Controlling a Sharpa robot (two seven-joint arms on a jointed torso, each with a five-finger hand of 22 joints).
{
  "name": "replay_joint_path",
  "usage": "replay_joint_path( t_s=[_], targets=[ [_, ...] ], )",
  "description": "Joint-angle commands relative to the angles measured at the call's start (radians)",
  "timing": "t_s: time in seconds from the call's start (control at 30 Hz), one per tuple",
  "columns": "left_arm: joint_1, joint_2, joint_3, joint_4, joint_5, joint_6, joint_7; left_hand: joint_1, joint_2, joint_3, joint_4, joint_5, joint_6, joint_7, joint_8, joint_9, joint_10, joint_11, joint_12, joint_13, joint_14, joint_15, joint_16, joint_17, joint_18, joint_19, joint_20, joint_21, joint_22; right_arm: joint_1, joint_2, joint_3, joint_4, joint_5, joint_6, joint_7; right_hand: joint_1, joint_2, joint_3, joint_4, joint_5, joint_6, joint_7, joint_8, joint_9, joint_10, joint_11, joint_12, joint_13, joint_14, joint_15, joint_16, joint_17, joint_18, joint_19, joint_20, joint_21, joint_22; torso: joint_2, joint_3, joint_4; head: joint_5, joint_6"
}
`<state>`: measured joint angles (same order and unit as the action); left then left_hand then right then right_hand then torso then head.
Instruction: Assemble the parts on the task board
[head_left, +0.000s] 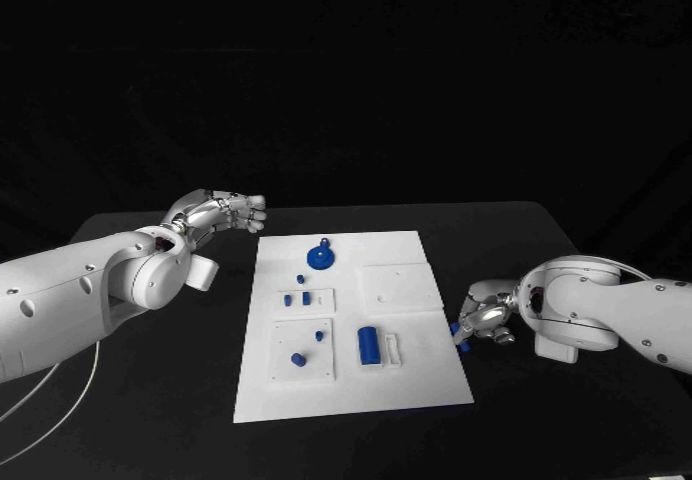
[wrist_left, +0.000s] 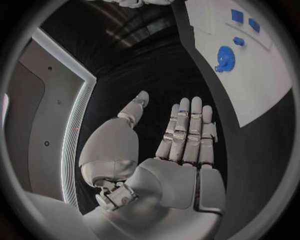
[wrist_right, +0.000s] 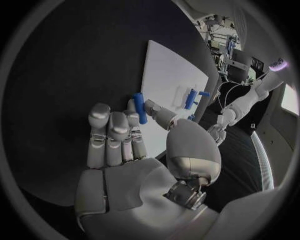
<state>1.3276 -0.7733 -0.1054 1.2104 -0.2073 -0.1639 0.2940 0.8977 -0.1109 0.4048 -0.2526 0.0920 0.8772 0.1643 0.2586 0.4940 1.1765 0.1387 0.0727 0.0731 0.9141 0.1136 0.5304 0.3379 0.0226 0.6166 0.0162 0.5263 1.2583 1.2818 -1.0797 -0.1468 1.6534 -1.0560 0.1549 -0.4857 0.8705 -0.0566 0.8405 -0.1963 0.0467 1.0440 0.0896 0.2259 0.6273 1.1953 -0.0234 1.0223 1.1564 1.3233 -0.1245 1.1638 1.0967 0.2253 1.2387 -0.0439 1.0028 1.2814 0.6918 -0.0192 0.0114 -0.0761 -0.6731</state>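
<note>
Early yet: right hand (wrist_right: 122, 137) pinches a blue peg (wrist_right: 140, 108) at the board's (head_left: 411, 380) three o'clock edge; left hand (wrist_left: 178, 150) is released, holding nothing.

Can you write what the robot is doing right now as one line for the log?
left hand: open, off board | right hand: pinching blue peg at task board edge | gear: on board

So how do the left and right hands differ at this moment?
The left hand holds nothing, its fingers straight and apart; the right hand pinches a small blue part between thumb and finger. The left hand hovers off the task board's far left corner; the right hand sits at its right edge, nearer the robot. Both are silver hands on white arms.
</note>
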Motion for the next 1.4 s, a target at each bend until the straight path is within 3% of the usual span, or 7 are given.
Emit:
replay_joint_path(
  t_s=[0.03, 0.2, 0.43, 0.73, 1.4],
  targets=[
    [0.001, 0.003, 0.001, 0.001, 0.006, 0.015, 0.005, -0.003, 0.005, 0.002, 0.005, -0.001, -0.008, -0.001, 0.005, -0.002, -0.008, -0.002, -0.002, -0.001, 0.004, 0.006, -0.006, 0.002, 0.017, 0.001, 0.003, -0.004, 0.001, 0.014, 0.000, 0.005, 0.006, -0.010, -0.016, -0.001, 0.004, 0.001, 0.007, 0.000, 0.003, 0.009, -0.002, 0.008, 0.013, 0.008, 0.000, 0.002, 0.001, 0.002, -0.002, 0.000, 0.000, 0.036, 0.002, 0.006, 0.005, 0.001, 0.000, -0.0007, -0.0002, 0.000, 0.002],
    [0.001, 0.008, 0.001, 0.001, 0.006, 0.016, 0.005, -0.007, 0.006, 0.001, 0.007, -0.002, -0.008, -0.001, 0.005, -0.002, -0.008, -0.002, -0.002, -0.001, 0.005, 0.006, -0.007, 0.003, 0.017, 0.001, 0.003, -0.004, 0.002, 0.029, 0.015, 0.011, 0.016, 0.082, -0.028, 0.031, 0.003, 0.000, 0.009, -0.001, 0.003, 0.010, -0.002, 0.008, 0.014, 0.009, 0.000, 0.003, 0.001, 0.003, -0.002, 0.000, 0.000, 0.036, 0.002, 0.006, 0.006, 0.001, 0.001, -0.0005, 0.0030, 0.002, 0.004],
    [0.001, 0.009, 0.001, 0.003, 0.006, 0.015, 0.003, -0.007, 0.006, 0.001, 0.007, -0.001, -0.008, -0.001, 0.005, -0.002, -0.008, -0.002, -0.002, -0.001, 0.005, 0.006, -0.007, 0.004, 0.017, 0.001, 0.003, -0.005, 0.002, 0.028, 0.085, 0.009, 0.040, 0.133, -0.047, 0.036, 0.000, 0.003, 0.010, 0.000, 0.002, 0.010, -0.002, 0.009, 0.014, 0.010, -0.001, 0.003, 0.001, 0.003, -0.003, 0.000, 0.000, 0.036, 0.003, 0.007, 0.007, 0.001, 0.001, -0.0004, 0.0010, 0.010, 0.003],
    [0.001, 0.011, 0.001, 0.003, 0.006, 0.018, 0.004, -0.008, 0.006, 0.001, 0.008, -0.001, -0.011, 0.001, 0.004, -0.003, -0.008, -0.002, -0.002, -0.001, 0.005, 0.005, -0.008, 0.005, 0.017, 0.001, 0.003, -0.005, 0.003, -0.010, 0.144, 0.003, 0.045, 0.132, -0.051, 0.034, -0.005, 0.002, 0.009, 0.003, 0.002, 0.010, -0.002, 0.009, 0.014, 0.010, 0.000, 0.002, 0.001, 0.003, -0.003, 0.000, 0.000, 0.036, 0.003, 0.007, 0.007, 0.001, 0.001, -0.0008, 0.0007, 0.019, 0.002],
    [0.001, 0.009, 0.001, 0.004, 0.006, 0.020, 0.003, -0.010, 0.007, 0.001, 0.009, -0.002, -0.011, 0.001, 0.004, -0.003, -0.007, -0.002, -0.002, -0.001, 0.005, 0.005, -0.009, 0.007, 0.017, 0.002, 0.003, -0.006, 0.004, -0.029, 0.184, 0.003, 0.035, 0.136, -0.062, 0.023, -0.010, 0.005, 0.007, 0.005, 0.002, 0.010, -0.002, 0.009, 0.014, 0.010, -0.001, 0.002, 0.001, 0.003, -0.003, 0.000, -0.001, 0.036, 0.004, 0.007, 0.007, 0.000, 0.001, 0.0000, 0.0002, 0.029, 0.001]
  ],
)
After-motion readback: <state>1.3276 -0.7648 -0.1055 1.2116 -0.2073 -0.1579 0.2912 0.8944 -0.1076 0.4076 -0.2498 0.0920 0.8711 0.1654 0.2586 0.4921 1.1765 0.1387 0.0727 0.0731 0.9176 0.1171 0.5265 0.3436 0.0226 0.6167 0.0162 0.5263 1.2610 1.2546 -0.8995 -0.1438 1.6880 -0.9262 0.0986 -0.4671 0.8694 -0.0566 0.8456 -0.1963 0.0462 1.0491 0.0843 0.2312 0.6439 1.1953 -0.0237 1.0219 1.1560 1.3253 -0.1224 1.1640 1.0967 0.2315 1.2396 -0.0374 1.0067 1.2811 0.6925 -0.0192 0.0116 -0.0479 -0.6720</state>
